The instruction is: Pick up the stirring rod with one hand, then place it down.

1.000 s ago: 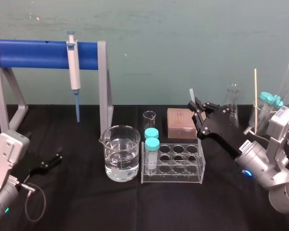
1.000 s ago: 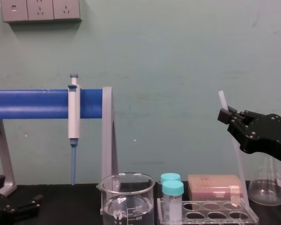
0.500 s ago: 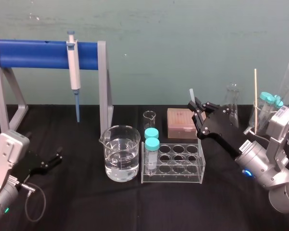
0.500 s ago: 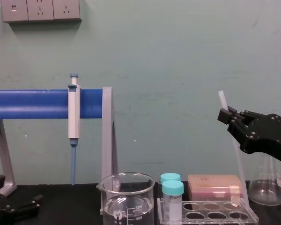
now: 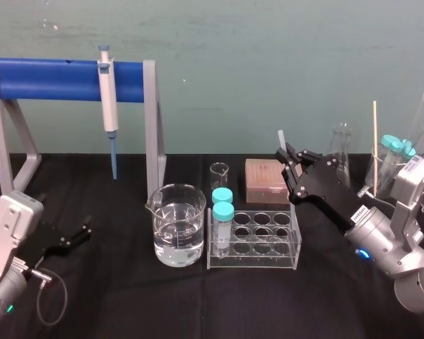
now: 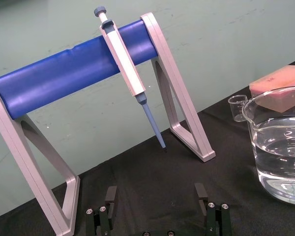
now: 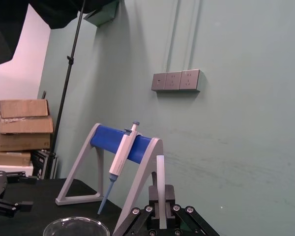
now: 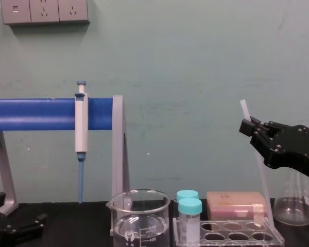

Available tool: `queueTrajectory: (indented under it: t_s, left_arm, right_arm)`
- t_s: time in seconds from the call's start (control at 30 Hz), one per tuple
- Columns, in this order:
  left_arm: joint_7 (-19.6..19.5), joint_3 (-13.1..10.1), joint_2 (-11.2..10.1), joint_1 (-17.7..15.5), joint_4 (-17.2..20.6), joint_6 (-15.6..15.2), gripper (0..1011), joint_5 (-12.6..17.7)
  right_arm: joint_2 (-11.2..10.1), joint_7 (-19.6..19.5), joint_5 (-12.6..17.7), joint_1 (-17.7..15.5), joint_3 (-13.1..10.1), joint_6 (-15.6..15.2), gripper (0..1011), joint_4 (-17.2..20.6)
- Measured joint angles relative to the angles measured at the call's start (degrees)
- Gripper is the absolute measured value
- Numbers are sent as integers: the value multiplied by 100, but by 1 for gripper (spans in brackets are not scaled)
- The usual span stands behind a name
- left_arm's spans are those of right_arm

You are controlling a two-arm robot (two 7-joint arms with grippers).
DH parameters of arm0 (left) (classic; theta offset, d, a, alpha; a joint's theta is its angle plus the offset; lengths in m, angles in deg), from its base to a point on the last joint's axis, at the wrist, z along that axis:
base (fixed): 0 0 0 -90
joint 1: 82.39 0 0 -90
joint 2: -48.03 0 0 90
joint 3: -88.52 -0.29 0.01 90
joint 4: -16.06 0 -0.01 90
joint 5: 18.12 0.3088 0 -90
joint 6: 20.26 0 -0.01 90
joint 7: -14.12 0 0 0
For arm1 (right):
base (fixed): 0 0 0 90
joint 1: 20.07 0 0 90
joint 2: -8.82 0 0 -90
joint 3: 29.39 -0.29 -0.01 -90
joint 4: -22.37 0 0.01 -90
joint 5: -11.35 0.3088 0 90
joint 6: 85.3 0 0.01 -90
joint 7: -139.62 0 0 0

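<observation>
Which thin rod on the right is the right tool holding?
The translucent white stirring rod, pinched near its top by the right tool; the tan stick stands untouched farther right. The left tool idles open.

Behind right claw [image 8: 250, 126]: stirring rod [image 8: 244, 109] midsection

Front of desk [image 5: 127, 300] is found open for passage; ctr is blocked by beaker [image 5: 177, 226], tube rack [image 5: 254, 245] & pipette stand [image 5: 56, 79] behind.

A pipette [image 5: 109, 95] hangs on the stand [image 5: 53, 70] at the desk's [image 5: 120, 289] back left; beaker [image 5: 177, 227], rack [image 5: 258, 244] and box [image 5: 266, 182] sit mid-desk.
</observation>
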Motion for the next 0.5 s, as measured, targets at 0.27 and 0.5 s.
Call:
queueTrajectory:
  t_s: [0.27, 0.5]
  left_arm:
    - [0, 0, 0, 0, 0, 0, 1000, 0]
    - [0, 0, 0, 0, 0, 0, 1000, 0]
  right_arm:
    - [5, 21, 0, 2, -2, 1, 66, -12]
    - [70, 360, 172, 153, 7, 69, 66, -256]
